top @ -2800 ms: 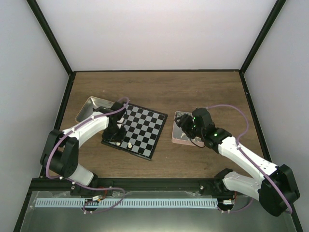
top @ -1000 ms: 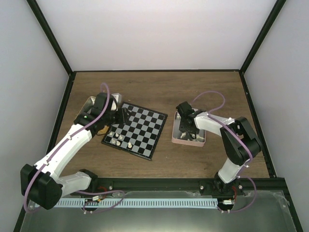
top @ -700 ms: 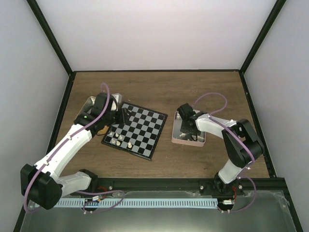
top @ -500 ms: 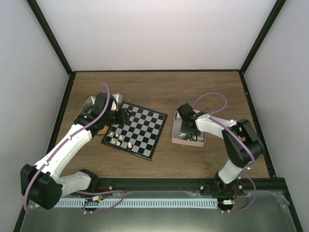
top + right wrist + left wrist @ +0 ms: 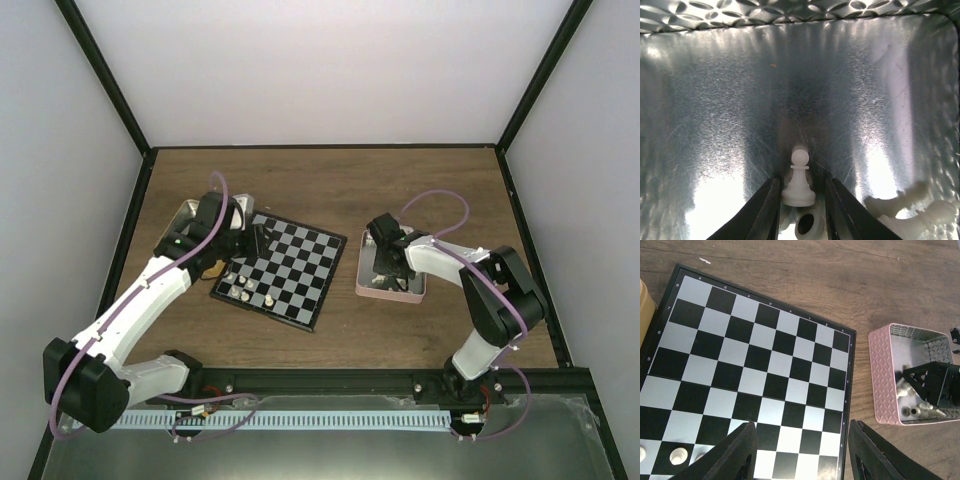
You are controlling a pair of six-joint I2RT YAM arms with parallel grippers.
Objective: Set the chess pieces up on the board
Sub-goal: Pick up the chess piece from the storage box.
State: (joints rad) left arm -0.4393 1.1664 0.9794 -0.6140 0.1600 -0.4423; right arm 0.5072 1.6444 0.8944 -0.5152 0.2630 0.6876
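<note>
Presently: board [image 5: 282,270], left-centre of the surface; a few cream chess pieces [image 5: 243,288] are stood at its near-left corner, so setup is judged barely begun. More pieces are kept in pink tin [image 5: 392,291], right-centre. Left tool [image 5: 802,455]: wide open, empty, over board. Right tool [image 5: 801,200]: lowered into tin, pawn [image 5: 798,176] flanked closely; grip cannot be told

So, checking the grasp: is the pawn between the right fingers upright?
Upright: the white pawn stands on its base, round head on top.

Pink tin [image 5: 385,293] right of centre on wooden table [image 5: 400,190]; silver tin [image 5: 182,214] far left.
</note>
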